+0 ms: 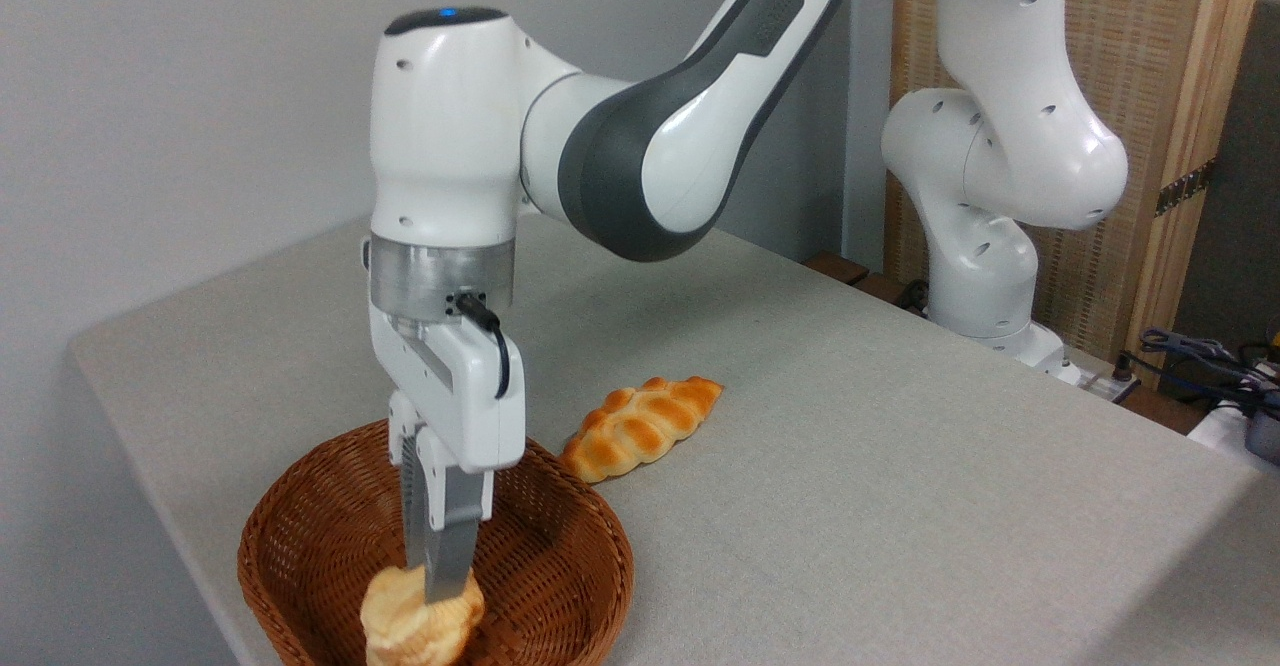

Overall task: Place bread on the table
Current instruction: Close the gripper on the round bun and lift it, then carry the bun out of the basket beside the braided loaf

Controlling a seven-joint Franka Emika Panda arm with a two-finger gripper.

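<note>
The bread (415, 626), a small lumpy pale-yellow bun, is at the bottom of the picture, over the near part of the brown wicker basket (560, 546). My gripper (432, 586) points straight down and is shut on the bun's top, its fingers (448, 556) pressed into it. Whether the bun rests on the basket or hangs just above it I cannot tell. The table (850, 466), covered in light grey-beige cloth, spreads out to the right and behind.
A long braided orange-brown loaf (640, 426) lies on the cloth just behind the basket's right rim. The arm's white base (985, 276) stands at the table's far right edge, with cables (1210, 356) beside it. A wall lies behind.
</note>
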